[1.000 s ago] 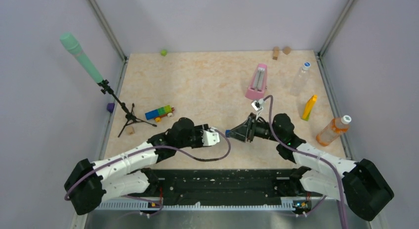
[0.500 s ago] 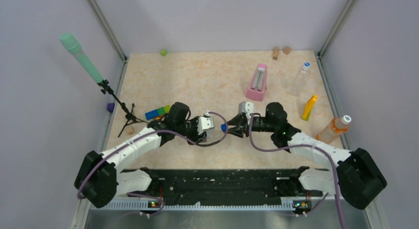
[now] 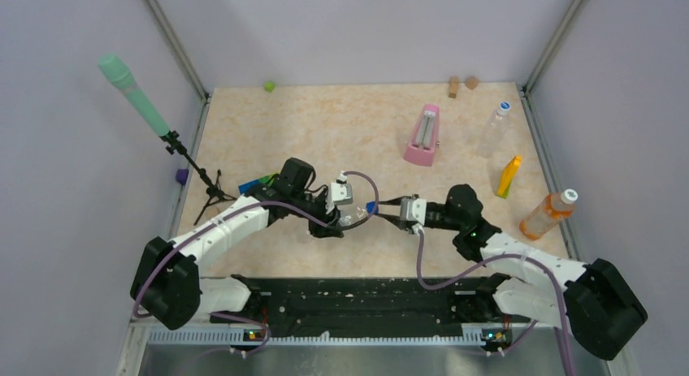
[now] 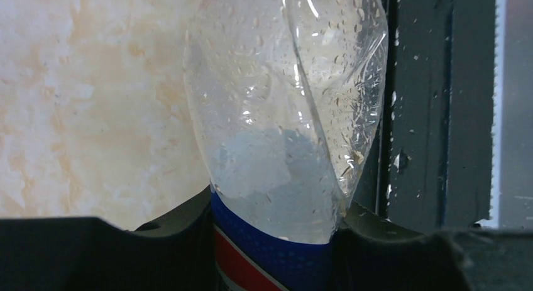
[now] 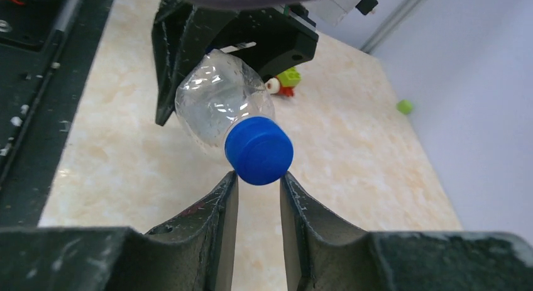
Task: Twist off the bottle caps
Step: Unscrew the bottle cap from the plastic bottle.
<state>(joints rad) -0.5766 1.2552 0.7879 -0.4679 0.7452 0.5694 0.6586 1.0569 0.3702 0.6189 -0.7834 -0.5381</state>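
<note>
My left gripper point(image 3: 348, 213) is shut on the short clear bottle point(image 4: 283, 115), its fingers point(image 4: 157, 234) clamped at the blue and red label point(image 4: 270, 253). It holds the bottle tilted above the table, neck pointing right. The dark blue cap point(image 5: 259, 149) sits on the neck, also in the top view point(image 3: 370, 207). My right gripper point(image 5: 258, 178) pinches the cap's lower edge with just its fingertips point(image 5: 229, 181). The taller clear bottle point(image 3: 493, 128) with its pale cap point(image 3: 504, 107) and the orange bottle point(image 3: 546, 213) with its white cap point(image 3: 569, 196) stand at the right.
A pink metronome point(image 3: 424, 135) and a yellow object point(image 3: 509, 176) stand right of centre. A microphone stand point(image 3: 195, 169) and toy train point(image 3: 256, 183) are at the left. A green cube point(image 3: 268, 86) and wooden blocks point(image 3: 461, 84) lie along the back wall. The black rail point(image 4: 434, 102) runs along the near edge.
Both grippers stayed in about the same place with the bottle between them. My right wrist has turned around the cap, its camera mount swinging from the far side of the fingers to above them.
</note>
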